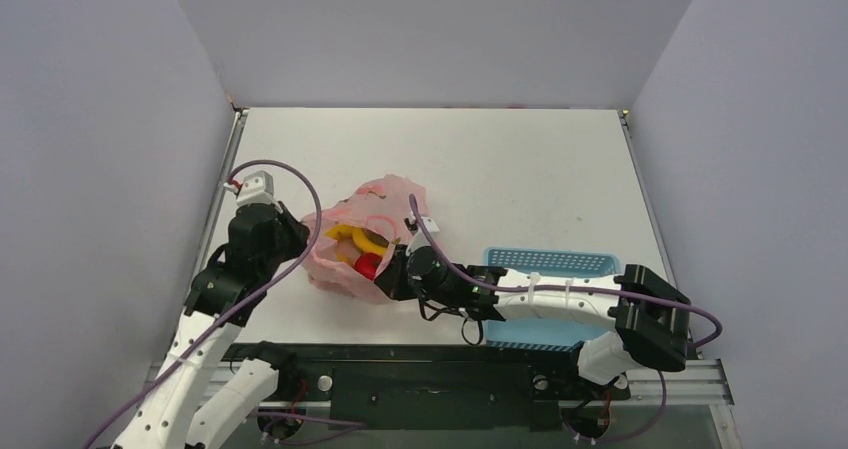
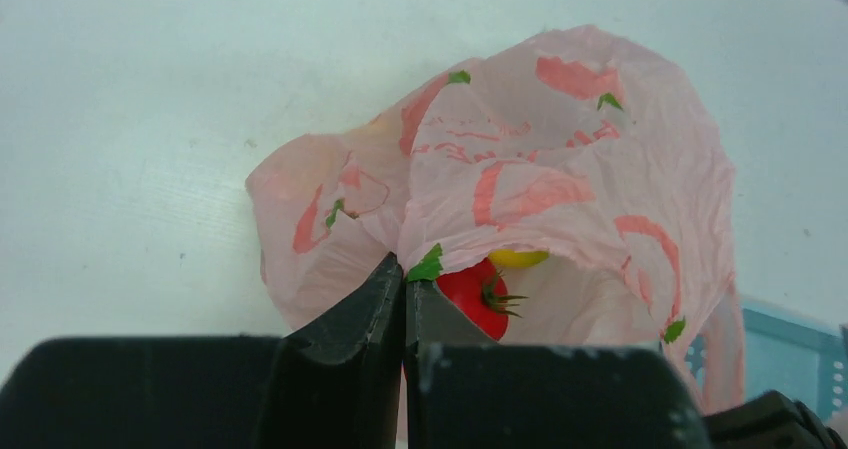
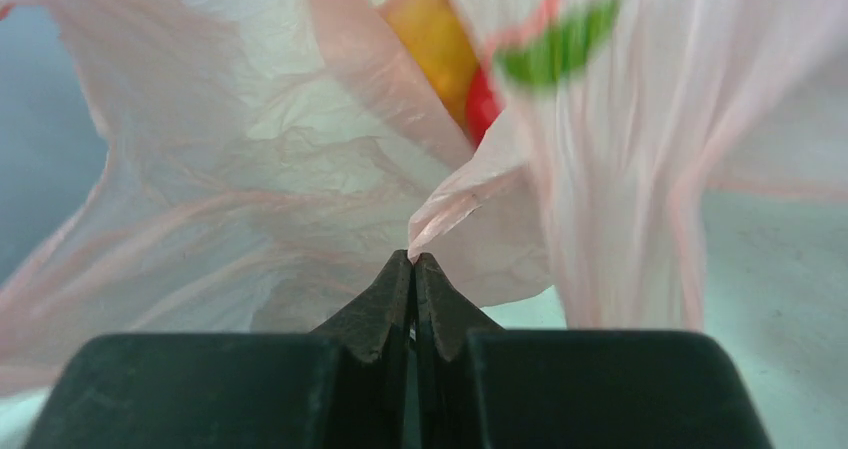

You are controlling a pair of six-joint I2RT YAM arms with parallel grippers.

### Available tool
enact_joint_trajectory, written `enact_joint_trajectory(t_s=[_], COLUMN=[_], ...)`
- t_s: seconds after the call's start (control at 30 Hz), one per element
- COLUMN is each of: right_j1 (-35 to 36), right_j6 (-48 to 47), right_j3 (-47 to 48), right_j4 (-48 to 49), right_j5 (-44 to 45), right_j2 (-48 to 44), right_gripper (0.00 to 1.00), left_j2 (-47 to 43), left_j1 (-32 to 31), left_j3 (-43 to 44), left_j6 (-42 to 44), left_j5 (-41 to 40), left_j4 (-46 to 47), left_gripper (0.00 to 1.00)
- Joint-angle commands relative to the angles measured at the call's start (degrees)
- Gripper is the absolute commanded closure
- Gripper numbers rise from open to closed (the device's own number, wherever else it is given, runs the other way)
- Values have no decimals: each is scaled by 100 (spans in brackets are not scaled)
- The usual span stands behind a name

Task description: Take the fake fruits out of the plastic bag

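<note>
- My left end effector (image 2: 405, 287) has its jaws pressed together, with the rim of the plastic bag (image 2: 560, 159) pinched at the tips.
- My right end effector (image 3: 413, 261) is likewise closed tight, with a fold of the same bag caught at its tips.
- The bag lies crumpled on the tabletop (image 1: 520, 169) between my two end effectors, its mouth spread open between them.
- The red tomato (image 2: 475, 299) sits inside the bag, just beyond and to the right of my left tips, green calyx showing.
- The yellow banana (image 2: 518, 258) is inside the bag, just past the tomato and largely hidden by plastic.
- A yellow-orange fruit (image 3: 440, 39) shows through the plastic ahead of my right tips; I cannot tell which fruit.
- The blue basket (image 1: 550, 261) stands on the tabletop behind my right end effector, apart from the bag.
</note>
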Motion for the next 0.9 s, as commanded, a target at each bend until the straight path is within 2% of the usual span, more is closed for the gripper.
enact_joint_trajectory(t_s=[0.0, 0.1, 0.2, 0.23, 0.27, 0.4, 0.47, 0.53, 0.57, 0.6, 0.67, 0.77, 0.83, 0.87], right_j1=[60, 100, 242, 265, 269, 335, 346, 373, 394, 417, 478, 509, 510, 507], right_j6=[-205, -436, -640, -572, -547, -700, -801, -807, -763, -757, -801, -883, -935, -942], right_j3=[-397, -1198, -1597, -1666, -1683, -1688, -1514, -1295, -1188, -1146, -1007, -723, -575, -527], right_j4=[225, 1255, 1984, 2010, 1998, 2145, 2064, 1847, 1727, 1662, 1451, 859, 592, 531], right_j5=[252, 316, 426, 399, 370, 330, 143, -7, -24, -50, 9, 115, 158, 167], right_j2=[109, 396, 785, 826, 829, 950, 1030, 1025, 1012, 946, 815, 597, 470, 414], right_gripper=[100, 100, 100, 100, 100, 100, 100, 100, 100, 100, 100, 99, 80, 64], left_j2=[945, 1266, 1045, 927, 886, 786, 777, 756, 723, 705, 648, 333, 244, 247], left_j1=[327, 814, 1496, 1995, 2500, 3238, 3392, 3436, 3439, 3441, 3434, 3407, 3277, 3085], left_j3=[-266, -716, -859, -844, -829, -1242, -1304, -1181, -1093, -1036, -834, -610, -494, -490], left_j6=[-541, -263, -240, -424, -483, -663, -555, -458, -444, -457, -501, -475, -557, -706], left_j5=[217, 168, 837, 1058, 1692, 3297, 3516, 3410, 3399, 3316, 3138, 3097, 2896, 2839], left_j4=[-404, 21, 366, 317, 309, 819, 863, 562, 421, 335, -39, -562, -965, -1140], left_gripper=[100, 100, 100, 100, 100, 100, 100, 100, 96, 83, 68, 62, 60, 59])
